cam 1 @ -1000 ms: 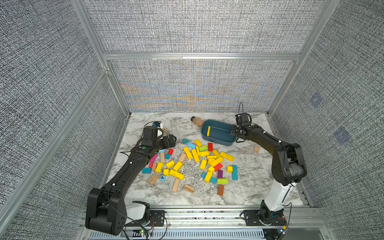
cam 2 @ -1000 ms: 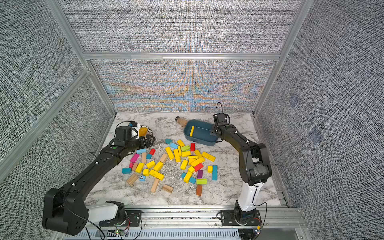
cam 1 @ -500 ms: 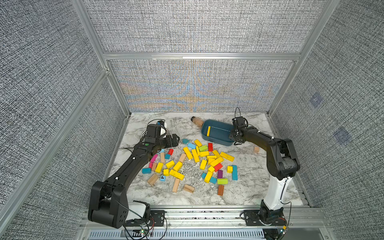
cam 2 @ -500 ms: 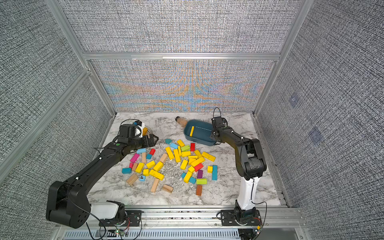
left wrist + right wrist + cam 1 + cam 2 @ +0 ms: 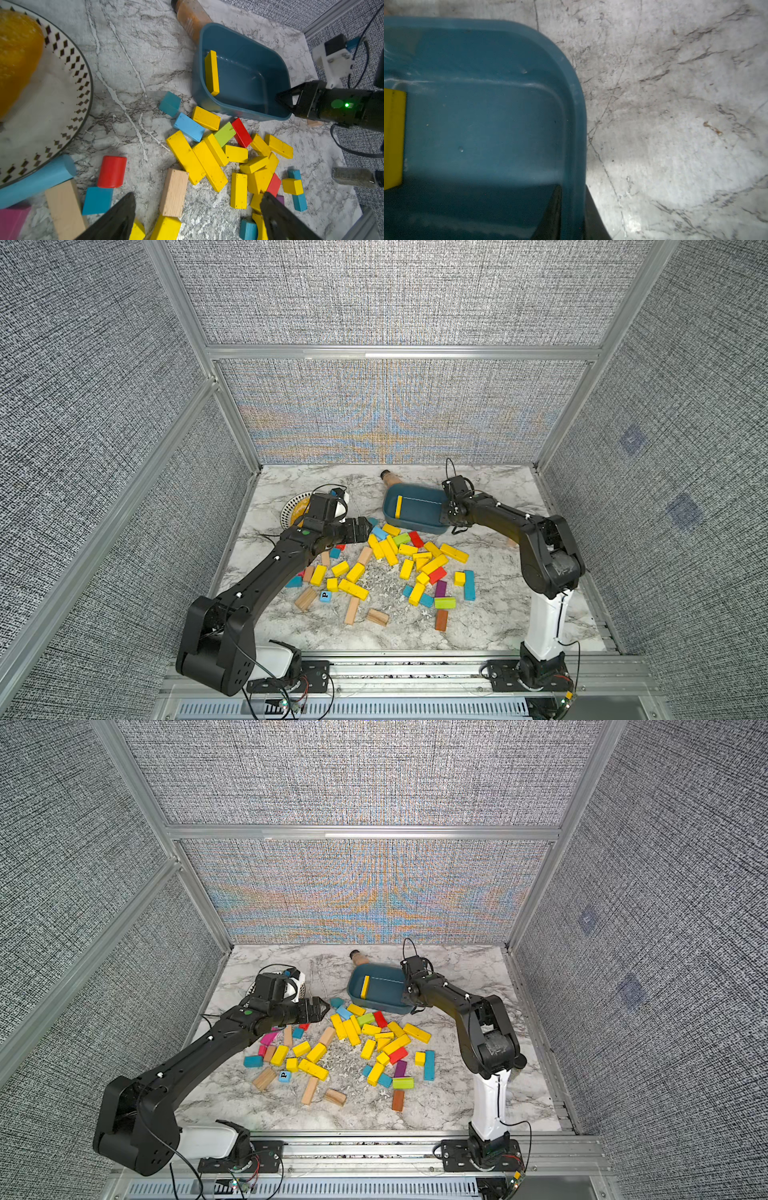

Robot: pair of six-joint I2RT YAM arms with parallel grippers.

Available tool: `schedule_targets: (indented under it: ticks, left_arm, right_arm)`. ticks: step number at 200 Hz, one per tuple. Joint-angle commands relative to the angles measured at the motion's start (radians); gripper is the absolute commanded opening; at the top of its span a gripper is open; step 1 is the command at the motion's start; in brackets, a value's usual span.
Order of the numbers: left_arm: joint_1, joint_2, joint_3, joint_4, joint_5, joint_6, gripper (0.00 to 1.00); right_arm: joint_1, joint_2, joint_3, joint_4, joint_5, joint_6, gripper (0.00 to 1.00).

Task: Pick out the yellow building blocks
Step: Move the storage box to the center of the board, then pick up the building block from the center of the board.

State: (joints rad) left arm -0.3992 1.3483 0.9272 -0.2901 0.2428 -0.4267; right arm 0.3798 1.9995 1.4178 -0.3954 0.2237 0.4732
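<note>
Right gripper (image 5: 572, 194) clamped on the side wall of the blue bin (image 5: 415, 526), one finger inside the rim and one outside. Left gripper (image 5: 198, 196) has its jaws apart and empty, hovering over the pile's far-left fringe. The step in hand is judged to be steadying or shifting the bin. It is best slid flat along the worktop, not tilted, so that the contents stay put. Most yellow building blocks (image 5: 388, 551) lie mixed with other colours at the worktop's centre, some touching a lime-green block (image 5: 224, 134). The bin, near the far edge, holds a single yellow bar (image 5: 212, 72) leaning against the wall opposite the grip. The patterned plate (image 5: 83, 83), toward the far-left corner, carries an orange object (image 5: 16, 52).
</note>
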Motion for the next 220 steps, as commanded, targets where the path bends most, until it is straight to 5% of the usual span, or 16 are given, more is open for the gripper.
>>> schedule_targets:
  ticks: [1,36,94,134,183,220]
  left_arm:
    - [-0.026,-0.017,-0.024,-0.023,-0.048,-0.034,0.95]
    - [-0.079,-0.04,-0.041,-0.078,-0.113,-0.057,0.95]
    - [-0.155,-0.057,-0.056,-0.307,-0.256,-0.097,0.92]
    - [-0.2,-0.031,-0.112,-0.354,-0.292,-0.116,0.87]
    - [-0.241,0.121,-0.047,-0.336,-0.297,-0.035,0.66]
    - [-0.247,0.197,-0.019,-0.337,-0.332,0.004,0.6]
  right_arm:
    - [0.016,0.01,0.011,-0.052,0.006,-0.039,0.18]
    - [0.024,0.018,0.031,-0.059,-0.012,-0.066,0.2]
    - [0.026,-0.196,-0.064,0.099,-0.073,-0.051,0.43]
    - [0.028,-0.314,-0.202,0.18,-0.084,-0.016,0.44]
    - [0.028,-0.352,-0.264,0.183,-0.075,0.0,0.44]
    - [0.028,-0.374,-0.281,0.184,-0.075,0.001,0.44]
